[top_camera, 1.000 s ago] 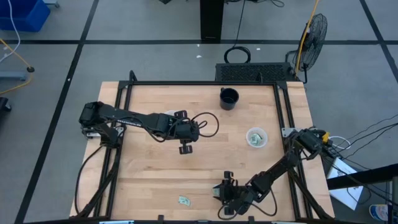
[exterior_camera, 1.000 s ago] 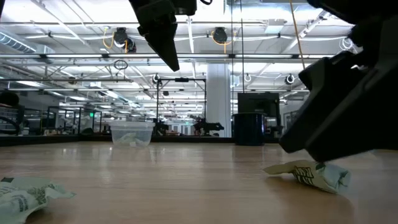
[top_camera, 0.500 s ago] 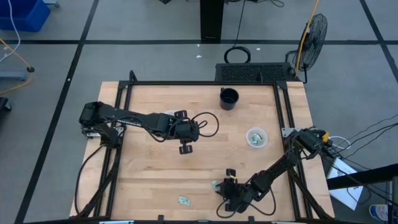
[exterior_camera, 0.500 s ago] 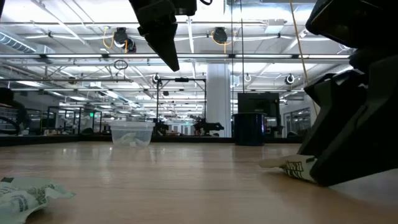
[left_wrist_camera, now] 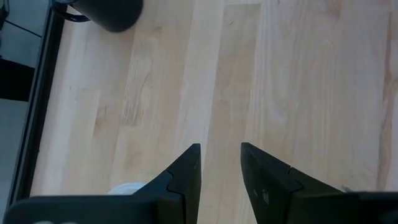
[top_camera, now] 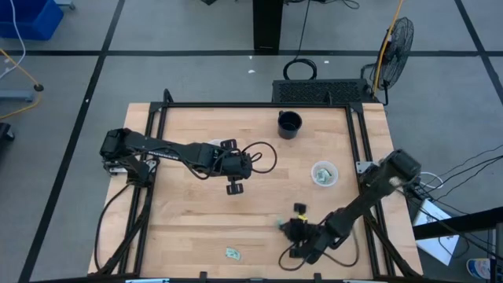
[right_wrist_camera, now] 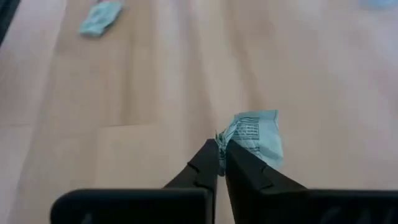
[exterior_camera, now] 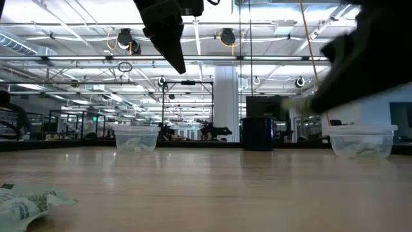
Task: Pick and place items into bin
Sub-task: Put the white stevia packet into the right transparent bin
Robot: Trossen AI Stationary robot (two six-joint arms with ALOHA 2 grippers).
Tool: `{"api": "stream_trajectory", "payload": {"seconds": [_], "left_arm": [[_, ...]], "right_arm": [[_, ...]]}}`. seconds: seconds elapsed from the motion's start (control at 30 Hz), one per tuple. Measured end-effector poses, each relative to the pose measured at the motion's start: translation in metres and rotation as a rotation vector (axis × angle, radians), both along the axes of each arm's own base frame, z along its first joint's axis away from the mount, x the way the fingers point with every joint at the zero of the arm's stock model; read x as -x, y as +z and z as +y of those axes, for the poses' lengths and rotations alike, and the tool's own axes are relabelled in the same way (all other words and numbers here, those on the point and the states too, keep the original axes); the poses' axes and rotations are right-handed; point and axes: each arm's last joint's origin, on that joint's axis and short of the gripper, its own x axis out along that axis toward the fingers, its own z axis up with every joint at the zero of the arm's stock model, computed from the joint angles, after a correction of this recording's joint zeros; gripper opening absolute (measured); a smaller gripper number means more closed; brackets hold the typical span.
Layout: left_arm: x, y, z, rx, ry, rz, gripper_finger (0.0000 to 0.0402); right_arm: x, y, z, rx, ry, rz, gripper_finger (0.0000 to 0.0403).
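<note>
My right gripper (right_wrist_camera: 221,149) is shut on a pale green-teal crinkled item (right_wrist_camera: 254,134) above the table's near right part (top_camera: 288,226). A second item (top_camera: 232,253) lies flat on the wood near the front edge, and shows again in the wrist view (right_wrist_camera: 99,17) and in the low view (exterior_camera: 26,200). The bin, a small clear tub (top_camera: 323,174) with green pieces inside, stands to the far right of that gripper. My left gripper (top_camera: 234,189) hangs open above the table's middle, with nothing between its fingers (left_wrist_camera: 221,152). My right gripper pinches the item's crinkled edge (right_wrist_camera: 227,138) between its two fingertips. The rest of the wrapper sticks out beyond the tips. The item is lifted clear of the wood.
A black cup (top_camera: 289,124) stands at the far middle of the table. A second clear tub (exterior_camera: 135,138) stands at the far left, by the left arm. A black frame (top_camera: 357,149) runs around the tabletop.
My right gripper has shut on the item that lay at the near right. It has then risen and gone toward the far right, taking the item off the wood.
</note>
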Motion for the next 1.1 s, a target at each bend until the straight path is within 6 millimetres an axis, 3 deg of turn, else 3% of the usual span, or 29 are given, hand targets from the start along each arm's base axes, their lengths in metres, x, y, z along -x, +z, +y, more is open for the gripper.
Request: {"api": "stream_trajectory", "payload": {"seconds": [0.23, 0.33, 0.43, 0.6, 0.8, 1.1], "left_arm": [[0.0, 0.0, 0.0, 0.002, 0.003, -0.001, 0.012], [0.0, 0.0, 0.0, 0.012, 0.022, -0.009, 0.012], [0.0, 0.0, 0.0, 0.015, 0.029, -0.012, 0.012], [0.0, 0.0, 0.0, 0.015, 0.028, -0.014, 0.012], [-0.003, 0.001, 0.0, 0.019, 0.028, -0.04, 0.012], [-0.005, 0.003, 0.0, 0.019, 0.022, -0.07, 0.012]], "right_arm": [[0.049, 0.071, -0.051, 0.124, -0.229, 0.015, 0.0003], [0.071, 0.08, -0.077, 0.066, -0.381, 0.026, 0.0008], [0.092, 0.071, -0.099, 0.016, -0.506, 0.026, 0.0013], [0.113, 0.036, -0.123, -0.071, -0.6, 0.093, 0.0012], [0.121, 0.012, -0.142, -0.04, -0.665, 0.121, 0.0017], [0.12, 0.004, -0.156, -0.061, -0.705, 0.245, 0.0048]]}}
